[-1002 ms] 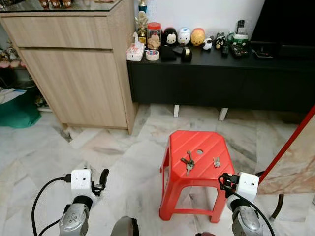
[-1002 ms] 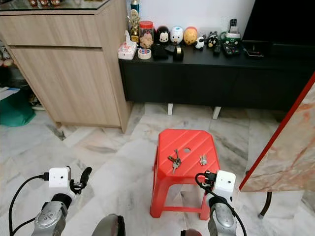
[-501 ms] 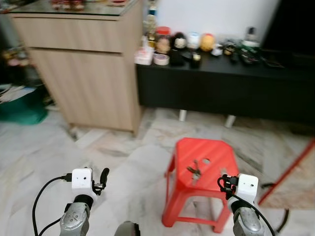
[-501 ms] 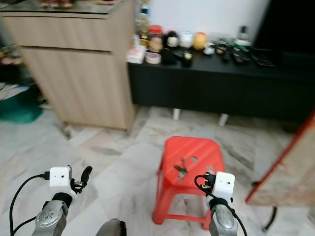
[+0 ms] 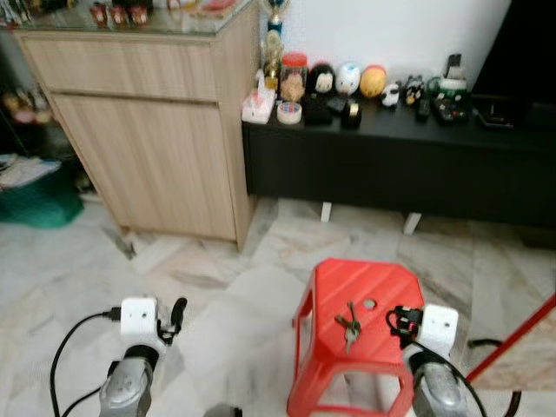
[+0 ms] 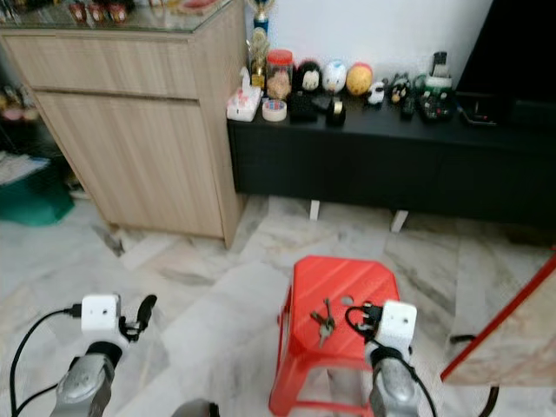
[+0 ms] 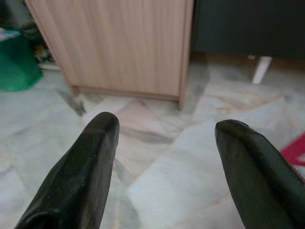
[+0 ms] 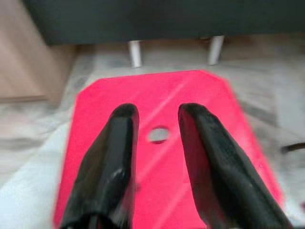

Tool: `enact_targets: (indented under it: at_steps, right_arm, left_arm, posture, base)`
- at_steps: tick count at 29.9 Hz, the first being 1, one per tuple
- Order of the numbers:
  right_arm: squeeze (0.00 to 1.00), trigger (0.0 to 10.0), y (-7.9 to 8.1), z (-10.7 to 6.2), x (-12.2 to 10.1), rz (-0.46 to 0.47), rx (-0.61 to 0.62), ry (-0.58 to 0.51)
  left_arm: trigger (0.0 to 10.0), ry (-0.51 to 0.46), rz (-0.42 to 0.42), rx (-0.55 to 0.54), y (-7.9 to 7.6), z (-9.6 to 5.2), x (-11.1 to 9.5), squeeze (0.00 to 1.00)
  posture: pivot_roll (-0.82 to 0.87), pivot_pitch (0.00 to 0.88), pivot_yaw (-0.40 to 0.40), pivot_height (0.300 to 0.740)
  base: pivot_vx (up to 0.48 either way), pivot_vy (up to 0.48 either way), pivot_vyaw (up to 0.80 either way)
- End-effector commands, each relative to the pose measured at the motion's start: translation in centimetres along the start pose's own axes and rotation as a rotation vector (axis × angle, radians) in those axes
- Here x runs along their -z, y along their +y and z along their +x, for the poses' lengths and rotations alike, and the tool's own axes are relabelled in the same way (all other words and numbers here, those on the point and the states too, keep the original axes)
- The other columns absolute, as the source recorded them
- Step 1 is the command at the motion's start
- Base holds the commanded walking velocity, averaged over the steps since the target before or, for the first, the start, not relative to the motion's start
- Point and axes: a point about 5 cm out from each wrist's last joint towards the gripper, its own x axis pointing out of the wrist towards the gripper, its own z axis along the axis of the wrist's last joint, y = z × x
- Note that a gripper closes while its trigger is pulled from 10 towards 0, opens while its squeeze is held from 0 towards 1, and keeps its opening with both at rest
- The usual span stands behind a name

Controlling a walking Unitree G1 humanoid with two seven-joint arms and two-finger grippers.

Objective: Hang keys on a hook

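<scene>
At the far left a green bag (image 5: 35,195) sits on the marble floor (image 5: 174,261) beside a tall wooden cabinet (image 5: 148,113), whose glass top carries small figurines too blurred to make out. Near the left edge, the left gripper (image 7: 164,138) hangs low above the bare floor, well apart from the stool; its jaws are spread wide, with floor tiles and the cabinet's foot seen between the two black fingers (image 7: 81,167).

To the right of the cabinet a long black surface (image 5: 391,122) runs along the far wall on short white legs. On it stand a trophy (image 5: 274,39), a jar with a red lid (image 5: 294,76), a roll of tape (image 5: 289,113), several round toy heads (image 5: 347,78) and some dark gadgets toward its right end.

Nearer, right of centre, stands a red plastic stool (image 5: 365,300) with a small hole in its seat. A bunch of keys (image 5: 349,323) lies flat on the seat, just left of that hole. The right gripper (image 8: 157,138) hovers over the near right part of the seat, its jaws parted by a narrow gap, holding nothing, and the hole shows between them. The wrist picture is blurred.

At the near right edge a red-edged slanted panel (image 5: 521,347) leans into view.
</scene>
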Motion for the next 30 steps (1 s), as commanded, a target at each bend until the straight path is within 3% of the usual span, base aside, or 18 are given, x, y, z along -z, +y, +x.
enact_targets:
  at_steps: [1,30]
  right_arm:
    - [0.00,10.0,-1.17,-0.05,-0.08,-0.012,0.030,0.004]
    - [0.00,10.0,-1.04,0.14,0.04,-0.029,0.005,0.037]
  left_arm:
    - [10.0,0.013,-0.014,0.010,-0.58,-0.06,0.30,0.00]
    - [10.0,0.026,-0.015,0.010,-0.70,-0.17,0.63,0.00]
  posture:
    - [0.07,0.000,-0.006,0.645]
    - [0.07,0.000,-0.011,0.645]
  base:
    - [0.266,0.000,0.00]
    - [0.052,0.000,0.00]
